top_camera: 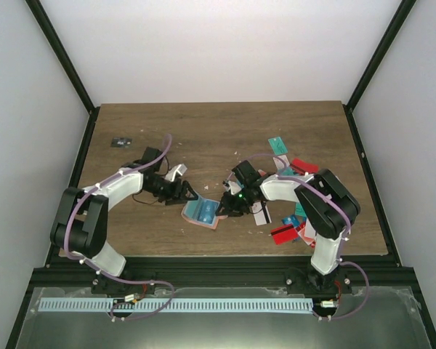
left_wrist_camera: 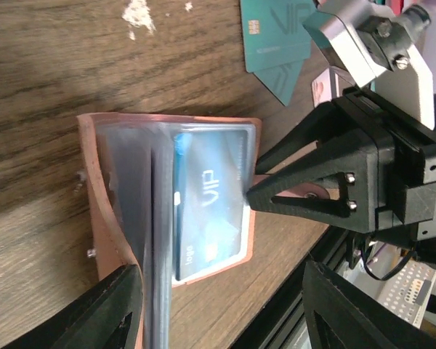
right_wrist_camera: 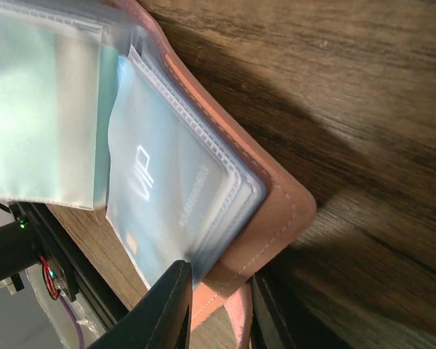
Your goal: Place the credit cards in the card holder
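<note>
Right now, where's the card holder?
Top view, near-centre of the table: the card holder lies open between left hand and right hand, which pinches its edge.

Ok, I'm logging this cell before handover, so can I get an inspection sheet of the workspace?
Surface: brown wooden tabletop, some pale flecks.
Job's things: salmon-pink folding card holder lying open, teal card in its clear pocket; loose teal and red plastic cards scattered to its right.
Clutter: small dark object, far left.
Grippers: left gripper open over the holder; right gripper pinching its edge.
Cables: purple cables along both arms.
Surroundings: white walls, black frame.
</note>
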